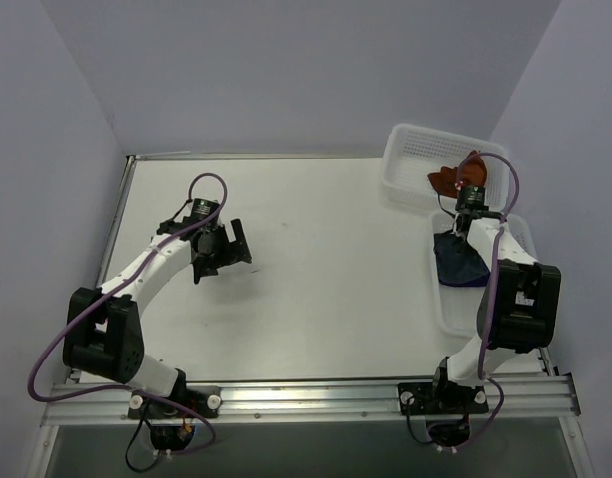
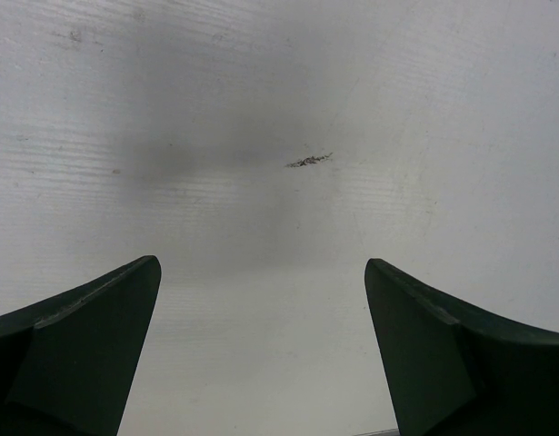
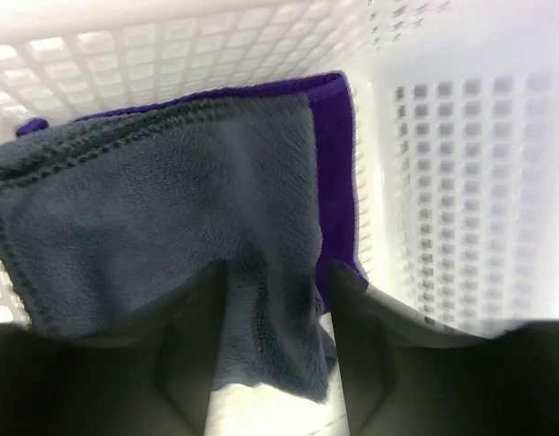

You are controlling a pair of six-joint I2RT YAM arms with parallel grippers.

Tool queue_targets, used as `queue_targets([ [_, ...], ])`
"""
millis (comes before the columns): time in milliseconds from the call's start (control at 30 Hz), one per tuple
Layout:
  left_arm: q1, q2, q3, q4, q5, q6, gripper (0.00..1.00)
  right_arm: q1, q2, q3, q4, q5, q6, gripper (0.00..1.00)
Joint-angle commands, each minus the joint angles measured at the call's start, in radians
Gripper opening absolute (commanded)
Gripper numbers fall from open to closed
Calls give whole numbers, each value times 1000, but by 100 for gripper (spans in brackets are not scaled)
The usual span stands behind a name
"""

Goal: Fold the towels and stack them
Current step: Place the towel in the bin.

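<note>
Three towels, two baskets: rust towel in far basket, grey towel on purple towel in near basket. Left gripper released; right gripper grasp unclear.

- The slate blue-grey cloth towel, centre of the right wrist view: soft, fleecy, matt, with a ribbed stitched hem.
- The deep purple cloth towel at its right edge: similar plush nap.
- The white perforated plastic basket, right of frame: smooth, faintly glossy.
- The white table top: matt, finely ribbed, with one dark scuff.
- The left gripper: fingers of dark, matt hard plastic.
- The silvery rail, bottom of the top view: bare metal.
</note>
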Motion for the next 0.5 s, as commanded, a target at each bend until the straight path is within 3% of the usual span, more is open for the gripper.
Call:
queue_targets([
  [0, 2, -15, 50, 3, 3, 19, 94, -9, -8, 15, 3, 62, 2, 50],
  [233, 2, -25, 61, 5, -5, 22, 94, -4, -87, 84, -12, 232, 66, 66],
  [300, 2, -28, 62, 3, -8, 24, 94, 3, -126, 113, -27, 197, 85, 73],
  [367, 2, -30, 67, 5, -13, 24, 94, 6, -152, 168, -32, 78, 103, 98],
  [467, 2, -33, 77, 8, -20, 26, 94, 9, -158, 237, 15, -103, 118, 100],
])
